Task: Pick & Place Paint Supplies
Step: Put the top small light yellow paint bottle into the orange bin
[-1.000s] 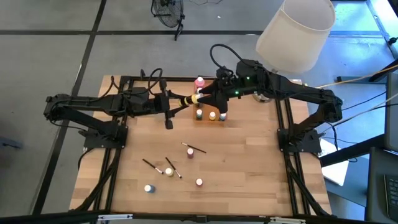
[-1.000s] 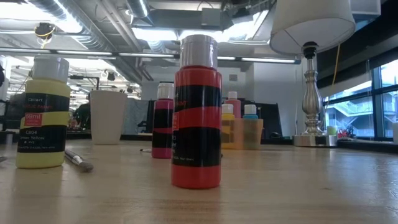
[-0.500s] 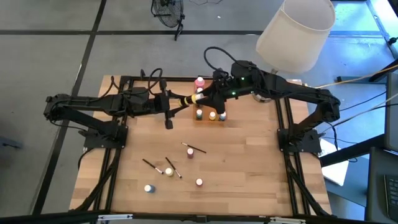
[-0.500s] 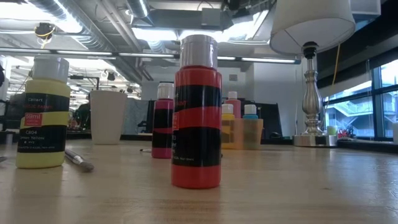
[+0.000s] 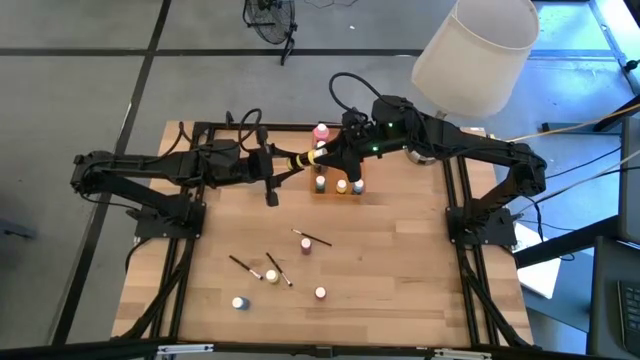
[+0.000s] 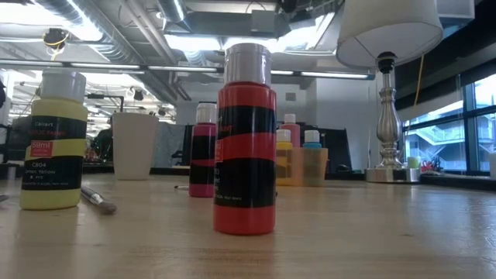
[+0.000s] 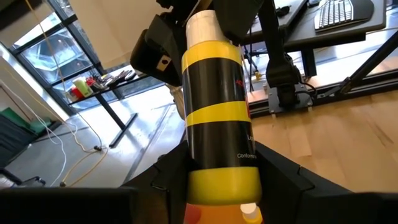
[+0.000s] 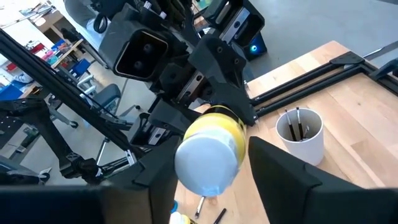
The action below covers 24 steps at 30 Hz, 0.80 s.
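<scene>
Left pincer (image 5: 296, 163) grasps the yellow bottle (image 7: 217, 118) near the worktop's far edge. Right pincer (image 8: 205, 171) brackets its cap, unclenched. Early release risks a drop.

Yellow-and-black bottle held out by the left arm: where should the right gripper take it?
By the white cap end. The yellow-and-black bottle lies level, base clamped in the left gripper, cap pointing at the right gripper, which straddles it head-on; likely grip just behind the cap.
</scene>
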Available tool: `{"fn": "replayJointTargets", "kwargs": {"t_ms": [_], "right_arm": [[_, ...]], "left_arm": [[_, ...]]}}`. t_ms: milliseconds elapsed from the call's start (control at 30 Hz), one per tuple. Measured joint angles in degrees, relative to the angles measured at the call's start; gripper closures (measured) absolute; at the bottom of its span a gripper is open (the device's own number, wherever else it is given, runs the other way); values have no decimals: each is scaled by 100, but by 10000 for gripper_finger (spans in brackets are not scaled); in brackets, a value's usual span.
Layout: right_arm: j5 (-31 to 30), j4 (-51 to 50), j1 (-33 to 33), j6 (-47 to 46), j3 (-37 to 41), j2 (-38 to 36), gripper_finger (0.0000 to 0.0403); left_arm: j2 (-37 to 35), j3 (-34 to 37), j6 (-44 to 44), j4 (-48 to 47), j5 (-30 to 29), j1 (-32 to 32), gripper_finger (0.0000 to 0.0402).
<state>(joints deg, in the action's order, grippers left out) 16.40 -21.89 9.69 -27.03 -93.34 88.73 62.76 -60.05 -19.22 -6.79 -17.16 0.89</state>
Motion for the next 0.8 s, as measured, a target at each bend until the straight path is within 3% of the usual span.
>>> {"fn": "replayJointTargets", "kwargs": {"t_ms": [300, 800], "right_arm": [[-67, -61, 17, 94, 0, -4, 282], [22, -17, 12, 217, 0, -8, 283]], "left_arm": [[-9, 0, 111, -17, -140, 4, 255], [-7, 0, 195, 22, -75, -4, 231]]}}
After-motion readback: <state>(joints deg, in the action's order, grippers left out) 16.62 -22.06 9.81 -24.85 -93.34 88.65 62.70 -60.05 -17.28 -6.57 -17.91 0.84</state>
